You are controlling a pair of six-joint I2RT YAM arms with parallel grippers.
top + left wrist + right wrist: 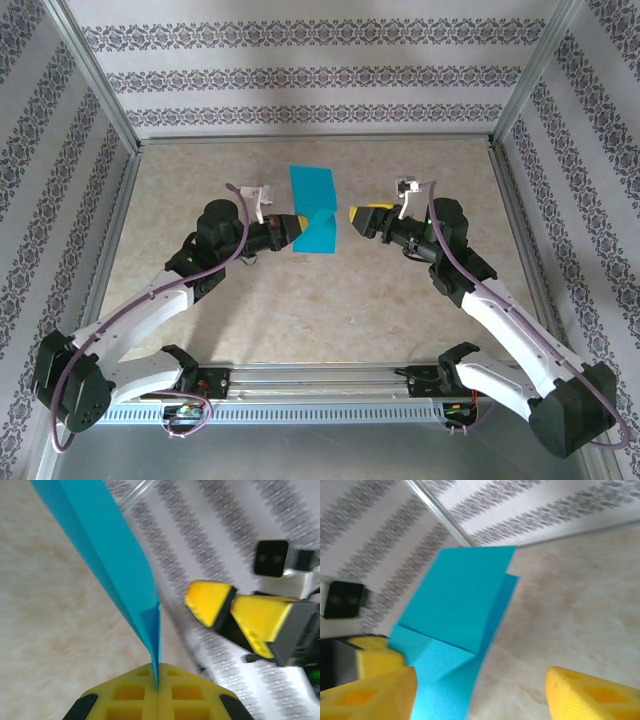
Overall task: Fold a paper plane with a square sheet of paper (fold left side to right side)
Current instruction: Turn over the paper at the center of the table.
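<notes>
Two tools flanked the square sheet of paper [314, 205], which hung folded in the air well above the middle of the worktop [330, 310], a little toward the far side. The left tool [298, 224] was clamped fully shut on the sheet's near left edge, and the paper rose from that grip rather than lying flat. The right tool [353, 214] stood with its jaws wide apart just beside the sheet's right side, holding nothing.

My worry was the one-sided hold (thin paper, a single pinch point). With nothing pinning the other side, any pull by the left arm looked likely to drag or swivel the whole sheet instead of folding it. The creased layers could then slide out of line. A hard tug at that pinch might also tear or crumple the edge, I judged.
</notes>
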